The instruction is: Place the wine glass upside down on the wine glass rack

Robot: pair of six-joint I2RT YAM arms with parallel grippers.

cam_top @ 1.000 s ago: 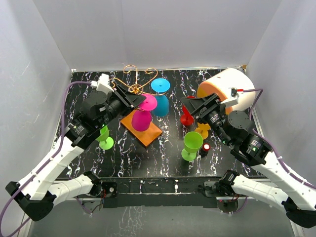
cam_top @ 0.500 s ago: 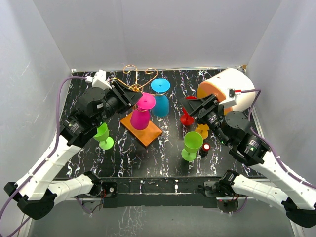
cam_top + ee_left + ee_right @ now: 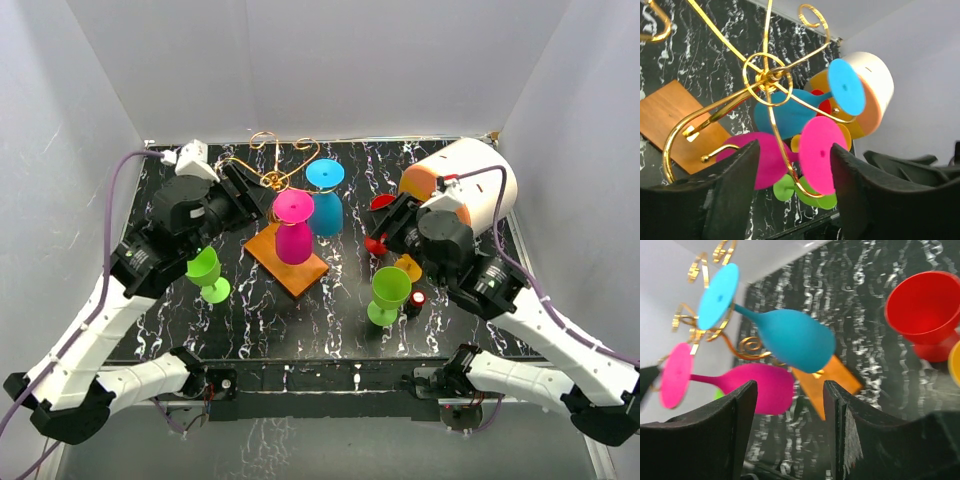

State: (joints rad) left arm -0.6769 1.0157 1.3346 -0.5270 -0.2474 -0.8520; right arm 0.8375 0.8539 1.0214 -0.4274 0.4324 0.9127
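The left hand, fingers apart and empty, sits just short of the rack, and the right hand is spread on nothing near a red glass. Close to the arms, a left green glass and a right green glass stand upright on the tabletop. Beyond them the pink glass hangs bowl-down from a rack arm beside a blue glass, so placing looks done and nothing blocks a retreat; a white drum lies farthest right.
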